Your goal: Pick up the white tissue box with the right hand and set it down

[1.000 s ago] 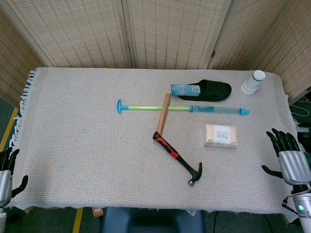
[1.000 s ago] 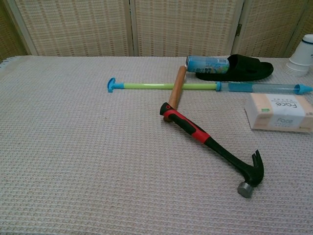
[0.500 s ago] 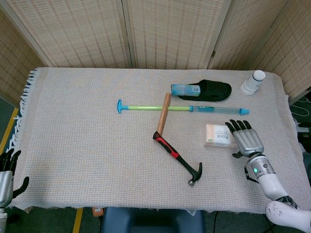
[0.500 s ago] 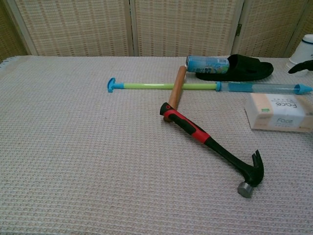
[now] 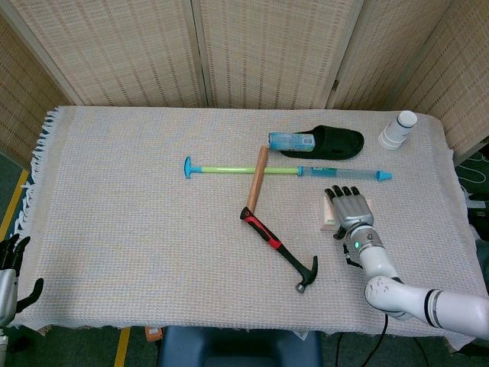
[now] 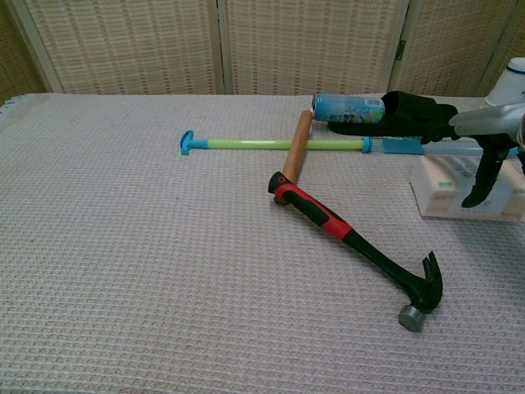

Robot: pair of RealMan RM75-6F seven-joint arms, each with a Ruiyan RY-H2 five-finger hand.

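Note:
The white tissue box [image 5: 328, 215] lies on the right part of the woven cloth, mostly covered in the head view by my right hand [image 5: 350, 206]. In the chest view the box [image 6: 444, 195] sits at the right edge, and the right hand [image 6: 493, 136] hovers just above it, palm down, with dark fingers [image 6: 479, 182] hanging over its top. The fingers are apart and hold nothing. My left hand [image 5: 8, 269] stays off the table's front left corner with its fingers spread and empty.
A black and red claw hammer [image 5: 280, 249] lies left of the box, crossing a wooden stick [image 5: 257, 179]. Behind the box runs a green and blue rod [image 5: 284, 171]. A black slipper [image 5: 331, 142], a blue can [image 5: 291, 141] and a stack of upside-down white cups [image 5: 398, 130] stand farther back.
My right hand came in from beyond the table's right edge, moving left and forward until it is over the tissue box. The box and my left hand have not moved.

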